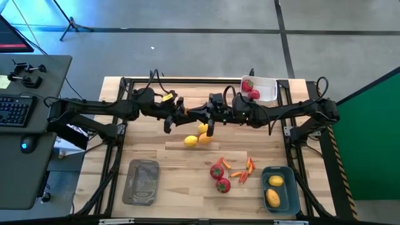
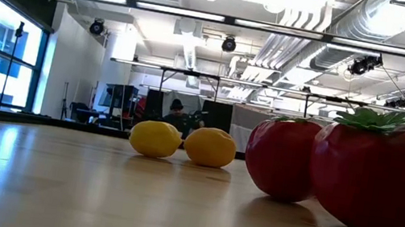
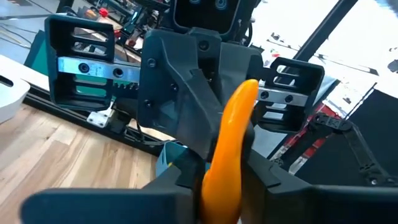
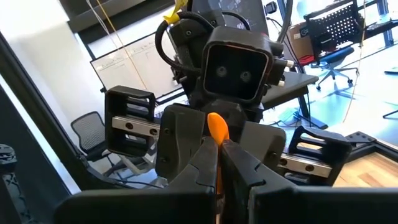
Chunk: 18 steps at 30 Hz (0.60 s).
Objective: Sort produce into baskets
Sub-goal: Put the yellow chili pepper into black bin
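Note:
An orange pepper hangs high over the table's middle, spanning between my two grippers, which face each other. My left gripper comes in level from the table's left and my right gripper level from the right. Each is shut on one end of the pepper. On the wood below lie lemons, two red fruits and loose peppers. My left gripper pinches one end of the pepper between its two fingers. It comes level from the table's left, and the pepper runs on ahead of the fingers, clear of the table. My right gripper pinches the pepper's other end between its two fingers. It comes level from the table's right, with the pepper sticking out ahead toward the left gripper, well above the table.
A white basket with red fruits stands at the far right. A blue basket with two lemons is at the near right, a flat grey basket at the near left. A desk with a keyboard stands beyond the left edge.

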Tool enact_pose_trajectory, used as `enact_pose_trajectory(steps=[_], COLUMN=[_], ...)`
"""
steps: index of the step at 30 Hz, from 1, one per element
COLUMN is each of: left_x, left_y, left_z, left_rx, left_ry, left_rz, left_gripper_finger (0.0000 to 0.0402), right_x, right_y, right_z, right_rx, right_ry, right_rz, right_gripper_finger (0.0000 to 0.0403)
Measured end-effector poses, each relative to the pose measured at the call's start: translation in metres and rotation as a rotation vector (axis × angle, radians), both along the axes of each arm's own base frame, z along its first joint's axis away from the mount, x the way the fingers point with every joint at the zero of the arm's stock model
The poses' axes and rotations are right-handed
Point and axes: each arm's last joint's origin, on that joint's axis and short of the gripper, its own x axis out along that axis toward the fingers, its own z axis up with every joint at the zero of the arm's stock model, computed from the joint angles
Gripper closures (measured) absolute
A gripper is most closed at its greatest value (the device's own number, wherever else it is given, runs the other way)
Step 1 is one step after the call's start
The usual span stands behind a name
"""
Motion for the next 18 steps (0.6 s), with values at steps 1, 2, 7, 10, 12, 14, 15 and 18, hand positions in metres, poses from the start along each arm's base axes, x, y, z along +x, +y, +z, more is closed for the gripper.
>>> enact_pose_trajectory(steps=[1, 2, 7, 10, 12, 14, 15, 18], left_x=[0.0, 0.0, -0.002, -0.003, -0.006, -0.007, -0.009, -0.014], left_y=[0.0, 0.0, 0.003, 0.006, 0.01, 0.013, 0.014, 0.014], left_z=[0.0, 0.0, 0.0, -0.001, -0.002, -0.005, -0.006, -0.006], left_rx=[0.003, 0.008, 0.01, 0.02, 0.027, 0.028, 0.026, 0.03], left_ry=[-0.001, -0.001, 0.002, 0.025, 0.05, 0.083, 0.1, 0.133], left_rz=[-0.002, -0.003, -0.031, -0.03, -0.023, -0.026, -0.026, -0.034], left_gripper_finger=[0.0359, 0.0367, 0.0394, 0.0399, 0.04, 0.0401, 0.0401, 0.0401], right_x=[0.0, 0.0, 0.0, 0.0, 0.0, 0.0, 0.001, 0.0], right_y=[0.0, 0.0, -0.001, 0.001, 0.0, 0.0, 0.0, -0.002], right_z=[0.0, 0.0, -0.001, -0.002, -0.004, -0.006, -0.007, -0.012], right_rx=[0.0, 0.0, 0.019, 0.023, 0.029, 0.037, 0.041, 0.039], right_ry=[0.001, 0.002, 0.009, 0.019, 0.035, 0.054, 0.064, 0.118], right_rz=[0.0, 0.0, -0.036, -0.076, -0.091, -0.094, -0.096, -0.115], right_gripper_finger=[0.0403, 0.0403, 0.0394, 0.0368, 0.0345, 0.032, 0.0307, 0.0275])
